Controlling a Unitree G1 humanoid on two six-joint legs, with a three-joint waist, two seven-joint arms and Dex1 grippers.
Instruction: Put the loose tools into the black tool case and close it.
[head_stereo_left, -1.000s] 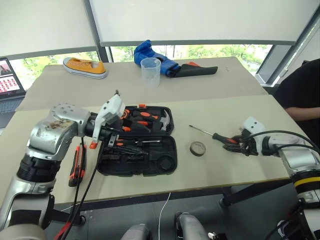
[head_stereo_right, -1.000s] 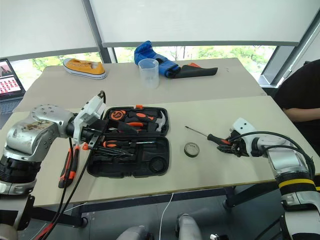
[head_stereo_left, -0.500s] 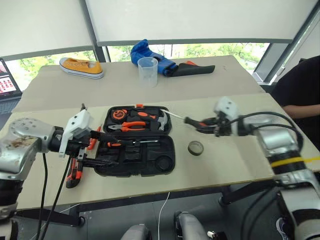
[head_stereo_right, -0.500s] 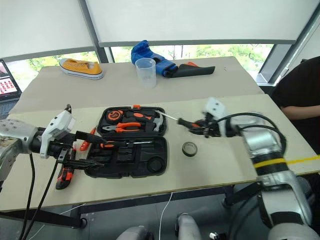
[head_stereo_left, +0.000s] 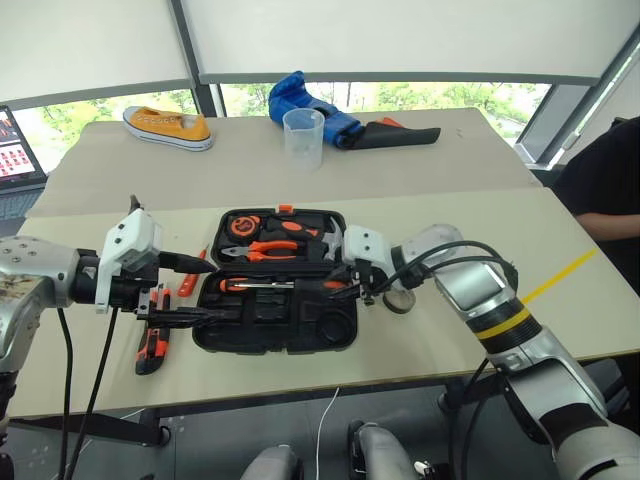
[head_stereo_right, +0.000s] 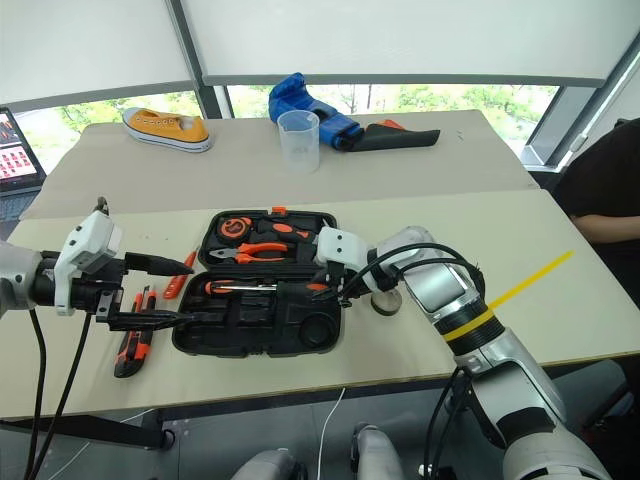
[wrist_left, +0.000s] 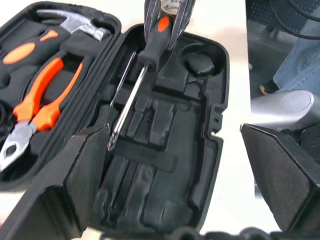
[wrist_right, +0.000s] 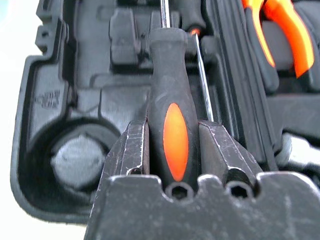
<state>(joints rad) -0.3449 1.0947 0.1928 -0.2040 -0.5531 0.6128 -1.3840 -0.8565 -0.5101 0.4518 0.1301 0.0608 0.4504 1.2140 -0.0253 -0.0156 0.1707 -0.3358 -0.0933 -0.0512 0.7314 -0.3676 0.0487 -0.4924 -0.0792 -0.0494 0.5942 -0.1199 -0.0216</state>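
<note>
Right gripper (wrist_right: 172, 150) carried screwdriver (wrist_right: 172, 125) over tool case (head_stereo_left: 340, 330)

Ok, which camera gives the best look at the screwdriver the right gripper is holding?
The left wrist view: it shows the whole screwdriver, handle to tip, over the open black tool case. The right wrist view shows the handle clamped in the right gripper. In the head views the arm mostly covers it.

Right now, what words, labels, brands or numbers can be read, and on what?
None can be read.
Raised marking moulded into the black tool case: too blurred to read.
Content on the laptop screen: too small to read.
</note>
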